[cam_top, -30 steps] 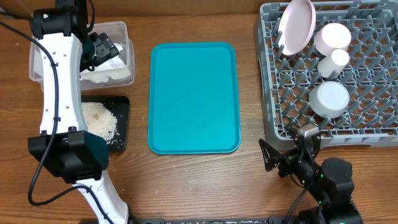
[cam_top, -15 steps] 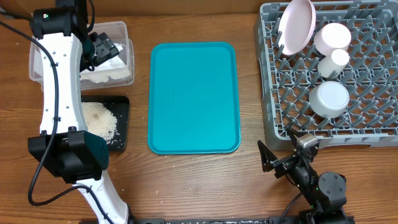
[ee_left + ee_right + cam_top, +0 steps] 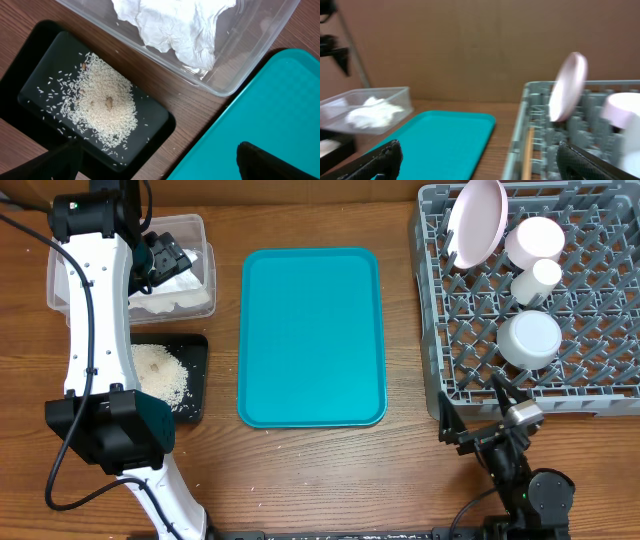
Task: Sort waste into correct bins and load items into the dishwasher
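The grey dishwasher rack [image 3: 440,330] at the right holds the pale pink plate [image 3: 475,220] on edge, the pink bowl [image 3: 535,238], the small white cup [image 3: 540,278] and the whitish-blue bowl [image 3: 530,340]. A crumpled white napkin [image 3: 180,288] lies in the clear tub [image 3: 195,230] at the top left. Rice scraps [image 3: 160,375] sit in the black tray [image 3: 195,380] just below it. My left gripper [image 3: 168,260] hangs open above the tub's near corner, nothing between its fingers [image 3: 270,162]. My right gripper [image 3: 475,415] stands open and empty by the rack's front left corner.
A large teal tray [image 3: 312,335] lies bare in the middle of the wooden table. My left arm runs up the table's left side, over part of the tub and black tray. In the right wrist view the rack [image 3: 540,125] and the plate [image 3: 567,87] stand close ahead.
My right arm has slid to the right along the table's front edge, its gripper still open. The left arm and all objects have stayed put.
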Motion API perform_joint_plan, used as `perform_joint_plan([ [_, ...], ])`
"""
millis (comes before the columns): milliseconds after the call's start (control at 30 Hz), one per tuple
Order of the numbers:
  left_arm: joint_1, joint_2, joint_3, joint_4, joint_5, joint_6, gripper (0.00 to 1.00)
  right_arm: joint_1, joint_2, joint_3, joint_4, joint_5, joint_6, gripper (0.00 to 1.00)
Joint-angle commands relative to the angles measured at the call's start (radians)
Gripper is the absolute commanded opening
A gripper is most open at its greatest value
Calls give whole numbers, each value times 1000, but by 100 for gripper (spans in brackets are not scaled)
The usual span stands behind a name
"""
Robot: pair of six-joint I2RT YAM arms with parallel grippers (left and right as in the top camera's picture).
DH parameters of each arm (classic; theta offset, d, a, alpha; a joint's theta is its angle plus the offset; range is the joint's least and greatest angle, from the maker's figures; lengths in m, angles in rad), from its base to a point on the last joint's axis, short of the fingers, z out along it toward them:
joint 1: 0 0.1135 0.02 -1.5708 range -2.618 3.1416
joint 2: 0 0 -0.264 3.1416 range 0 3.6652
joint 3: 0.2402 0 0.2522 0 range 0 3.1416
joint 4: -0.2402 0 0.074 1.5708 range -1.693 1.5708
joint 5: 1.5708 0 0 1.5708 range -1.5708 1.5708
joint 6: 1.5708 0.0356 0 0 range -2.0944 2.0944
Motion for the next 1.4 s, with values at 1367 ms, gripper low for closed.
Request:
perform_joint_plan([
  [1367,-2,-4,12,-2,0,-2,100,-83,-12,-11,-119,221,0,100],
])
